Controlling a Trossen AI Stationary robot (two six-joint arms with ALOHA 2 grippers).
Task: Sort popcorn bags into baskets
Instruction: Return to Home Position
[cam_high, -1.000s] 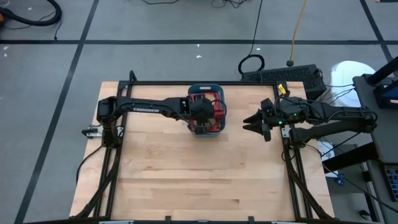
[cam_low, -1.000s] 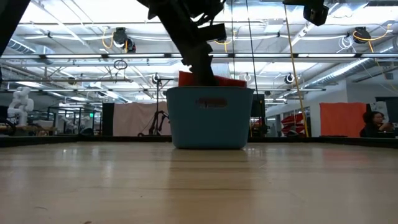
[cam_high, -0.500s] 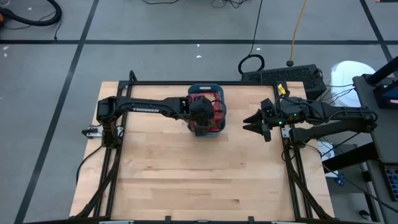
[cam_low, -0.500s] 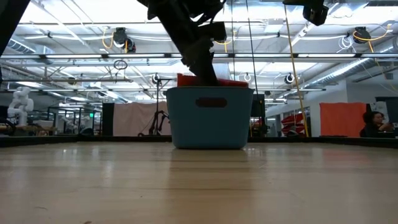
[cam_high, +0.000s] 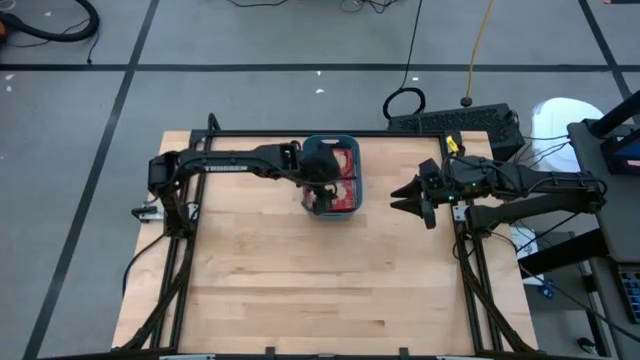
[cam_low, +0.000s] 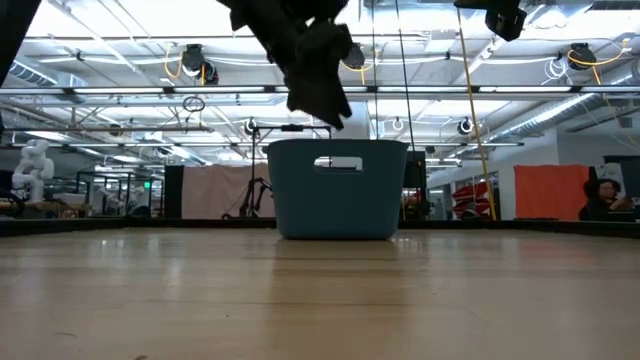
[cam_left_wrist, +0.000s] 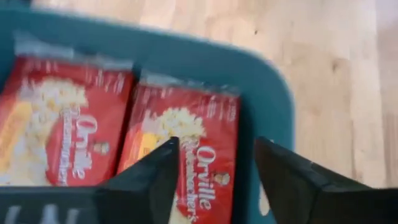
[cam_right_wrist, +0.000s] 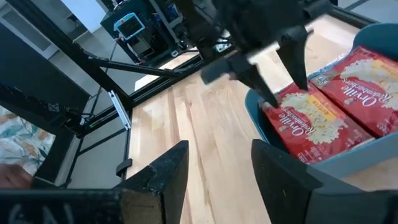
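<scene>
The teal-blue basket (cam_high: 357, 176) stands at the table's far middle; it also shows in the low view (cam_low: 337, 195). Red popcorn bags (cam_high: 343, 160) lie flat inside it, two side by side face up (cam_left_wrist: 62, 130) (cam_left_wrist: 186, 152). My left gripper (cam_left_wrist: 214, 180) hangs open and empty above the basket's near end (cam_high: 322, 197), clear of the rim (cam_low: 322, 95). My right gripper (cam_high: 402, 203) waits open and empty at the table's right edge, level with the basket; its wrist view (cam_right_wrist: 214, 174) looks toward the basket (cam_right_wrist: 348, 158).
A black frame rail (cam_high: 280, 133) runs round the table. A keyboard (cam_high: 455, 122) and cables lie beyond the far right corner. Bare wood (cam_high: 320, 280) lies between the basket and the near edge.
My left gripper has opened over the basket, and its wrist has turned. The red bag that stood above the rim in the low view no longer shows there.
</scene>
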